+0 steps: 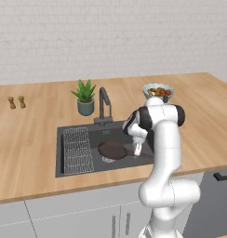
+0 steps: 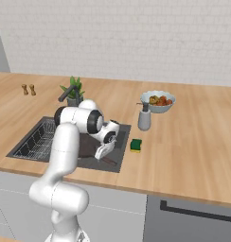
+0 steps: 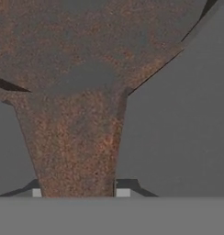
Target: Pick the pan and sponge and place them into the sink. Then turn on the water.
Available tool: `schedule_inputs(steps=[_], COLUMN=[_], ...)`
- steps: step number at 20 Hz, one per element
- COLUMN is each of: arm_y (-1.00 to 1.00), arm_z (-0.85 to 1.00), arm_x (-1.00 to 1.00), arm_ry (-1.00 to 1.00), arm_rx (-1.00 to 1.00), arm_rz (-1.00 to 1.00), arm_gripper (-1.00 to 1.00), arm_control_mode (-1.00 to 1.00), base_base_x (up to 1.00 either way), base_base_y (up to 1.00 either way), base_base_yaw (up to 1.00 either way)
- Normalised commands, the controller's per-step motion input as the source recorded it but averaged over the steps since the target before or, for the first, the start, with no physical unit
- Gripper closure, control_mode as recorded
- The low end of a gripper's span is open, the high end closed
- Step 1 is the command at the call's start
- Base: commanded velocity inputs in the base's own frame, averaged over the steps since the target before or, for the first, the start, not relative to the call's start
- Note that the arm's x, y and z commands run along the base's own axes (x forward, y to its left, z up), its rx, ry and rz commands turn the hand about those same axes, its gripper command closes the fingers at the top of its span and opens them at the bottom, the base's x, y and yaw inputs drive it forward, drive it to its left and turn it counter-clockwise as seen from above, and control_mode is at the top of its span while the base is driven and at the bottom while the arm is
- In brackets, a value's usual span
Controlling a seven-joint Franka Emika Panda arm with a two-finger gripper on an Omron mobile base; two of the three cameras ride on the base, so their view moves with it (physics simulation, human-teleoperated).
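The dark pan (image 1: 111, 149) lies low in the dark grey sink (image 1: 73, 135), beside the wire rack (image 1: 78, 151). My gripper (image 1: 137, 152) reaches down into the basin at the pan's right side. In the hand view the rusty-brown handle (image 3: 77, 147) runs between my fingertips (image 3: 36, 193) and fills the gap, so the gripper (image 3: 80, 193) is shut on the pan's handle. The yellow-green sponge (image 2: 136, 145) rests on the counter just right of the sink (image 2: 123, 142). No stream falls from the dark tap (image 1: 104, 104).
A bowl of colourful food (image 2: 157, 100) and a grey soap dispenser (image 2: 144, 118) stand right of the sink. A potted plant (image 1: 85, 96) sits behind the tap. Two small shakers (image 1: 16, 102) stand far left.
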Motion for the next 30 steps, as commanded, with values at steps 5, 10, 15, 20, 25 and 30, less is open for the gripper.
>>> schedule_inputs(steps=[5,10,15,20,25,30], arm_y=[0.23,0.04,0.0,0.0,0.0,0.0], arm_z=[0.0,0.0,0.16,0.85,1.0,1.0], arm_x=[-0.07,-0.32,-0.62,-0.57,-0.15,0.0], arm_ry=[-0.11,-0.21,-0.34,-0.32,-0.07,0.02], arm_rx=[-0.01,0.0,0.0,0.0,0.0,0.0], arm_rz=[0.0,-0.01,-0.05,-0.07,-0.03,0.0], arm_gripper=[-1.0,-1.0,-1.0,-1.0,-1.0,-1.0], arm_control_mode=[-1.0,-1.0,-1.0,-1.0,-1.0,-1.0], base_base_x=[0.0,0.0,0.0,0.0,0.0,0.0], base_base_y=[0.0,0.0,0.0,0.0,0.0,0.0], base_base_yaw=[0.0,0.0,0.0,0.0,0.0,0.0])
